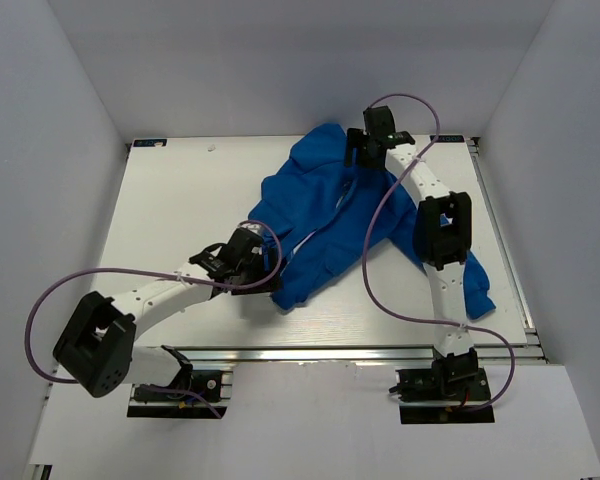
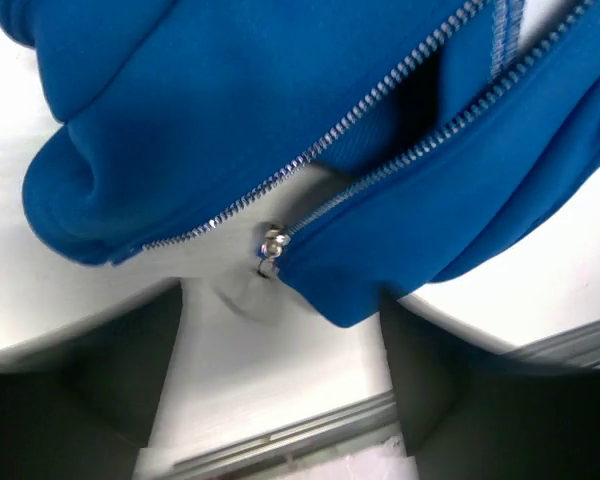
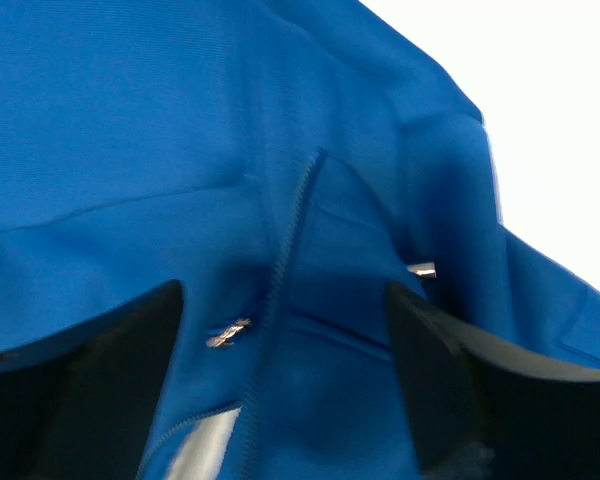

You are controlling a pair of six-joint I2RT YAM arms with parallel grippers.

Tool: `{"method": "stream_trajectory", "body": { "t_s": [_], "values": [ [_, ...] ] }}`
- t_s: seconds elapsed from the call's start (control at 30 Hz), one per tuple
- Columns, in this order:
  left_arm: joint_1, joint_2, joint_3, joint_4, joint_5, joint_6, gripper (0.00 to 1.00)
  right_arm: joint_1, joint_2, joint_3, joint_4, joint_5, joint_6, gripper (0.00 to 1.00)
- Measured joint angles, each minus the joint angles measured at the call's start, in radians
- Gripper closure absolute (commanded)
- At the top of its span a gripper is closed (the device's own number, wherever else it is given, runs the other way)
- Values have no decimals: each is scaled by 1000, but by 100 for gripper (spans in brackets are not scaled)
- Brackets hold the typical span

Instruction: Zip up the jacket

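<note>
- At the far left, the left arm (image 1: 140, 295) reaches from its base at the near edge across the white table (image 1: 180, 190) toward the middle. A purple cable (image 1: 40, 310) loops off it.
- The left gripper (image 1: 263, 268) sits at the near left corner of the jacket (image 1: 330, 215), right by the hem. From its wrist camera, its 2 dark fingers (image 2: 110, 370) stand well apart and pinch nothing.
- Between those fingers I see bare table and the bottom end of the zipper (image 2: 380, 97). The small silver slider (image 2: 272, 248) sits at the very bottom of 1 side. The 2 rows of teeth spread apart from there, with a dark gap between them.
- The jacket is bright blue and lies crumpled in the middle of the table. It runs from the left gripper up toward the far edge, and 1 blue end pokes out near the front right.
- The right arm (image 1: 445, 240) rises from its base at the near right and crosses over the jacket's right side.
- The right gripper (image 1: 368, 150) hovers at the jacket's far end. Its 2 fingers (image 3: 100, 390) are spread wide above blue fabric and grip nothing.
- Beneath it a zipper line runs up the cloth, and 2 small silver bits (image 3: 227, 332) are too blurred to identify.
</note>
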Motion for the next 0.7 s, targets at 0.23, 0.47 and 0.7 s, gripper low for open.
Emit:
{"method": "stream_trajectory", "body": {
  "t_s": [0.23,0.47,0.7],
  "values": [
    [0,-58,80,-126,-17,-2,2,98,-183,-113,22,5,-159,11],
    [0,-275,156,-160,-145,-14,2,263,-644,-495,35,32,-111,11],
    [16,-225,206,-157,-273,-38,2,467,-913,-931,53,24,31,11]
  ]
}}
